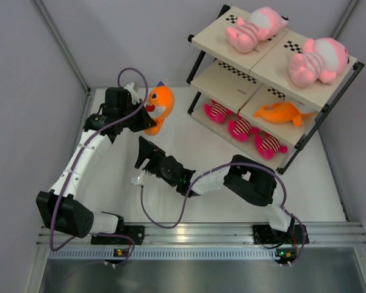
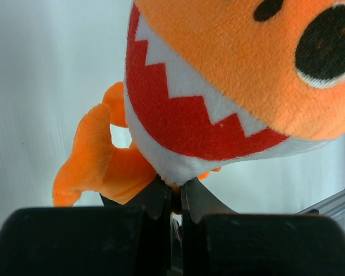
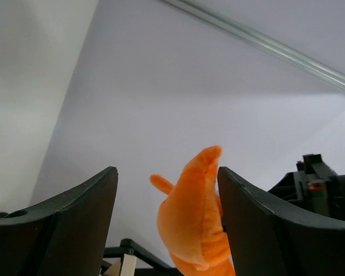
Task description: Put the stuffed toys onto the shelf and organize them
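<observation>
Shows two pink striped plushies lying on the shelf's top tier, an orange fish plush on the middle, three pink-red striped toys at the bottom. Finds an orange toothy plush (red zigzag mouth) left of the shelf, apart from it.

White table, aluminium rail.

Orange toy — one eye in view, right edge.
</observation>
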Robot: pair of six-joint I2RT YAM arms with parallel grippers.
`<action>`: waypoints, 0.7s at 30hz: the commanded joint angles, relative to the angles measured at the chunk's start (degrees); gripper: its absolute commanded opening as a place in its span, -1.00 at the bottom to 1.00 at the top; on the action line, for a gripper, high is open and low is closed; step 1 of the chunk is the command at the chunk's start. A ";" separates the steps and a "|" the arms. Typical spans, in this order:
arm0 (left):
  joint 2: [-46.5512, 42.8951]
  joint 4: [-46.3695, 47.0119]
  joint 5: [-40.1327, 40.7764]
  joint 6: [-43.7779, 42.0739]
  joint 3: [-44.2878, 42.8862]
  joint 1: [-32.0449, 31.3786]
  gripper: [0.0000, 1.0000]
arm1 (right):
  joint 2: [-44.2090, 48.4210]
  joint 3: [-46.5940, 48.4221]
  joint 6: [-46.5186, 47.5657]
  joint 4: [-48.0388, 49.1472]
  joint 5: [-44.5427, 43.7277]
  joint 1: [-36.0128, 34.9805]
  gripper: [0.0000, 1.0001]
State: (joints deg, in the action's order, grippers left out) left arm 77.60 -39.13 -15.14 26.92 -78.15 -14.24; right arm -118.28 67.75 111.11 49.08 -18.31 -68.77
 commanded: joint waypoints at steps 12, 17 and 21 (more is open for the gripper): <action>-3.07 0.90 0.02 0.51 0.10 0.00 -1.00 | -2.05 6.87 13.09 9.20 -7.62 2.15 0.42; -3.77 0.90 -0.16 0.51 -0.07 0.00 -1.00 | -1.86 8.45 10.88 4.97 -7.89 3.47 0.42; -4.04 0.90 -0.42 0.77 0.01 0.00 -1.00 | -3.36 10.82 12.11 4.36 -8.33 4.70 0.31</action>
State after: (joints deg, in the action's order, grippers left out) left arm 76.01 -38.52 -15.18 27.16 -78.08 -14.24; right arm -120.99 74.06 114.52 51.11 -24.67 -66.08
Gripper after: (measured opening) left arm 0.058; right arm 0.686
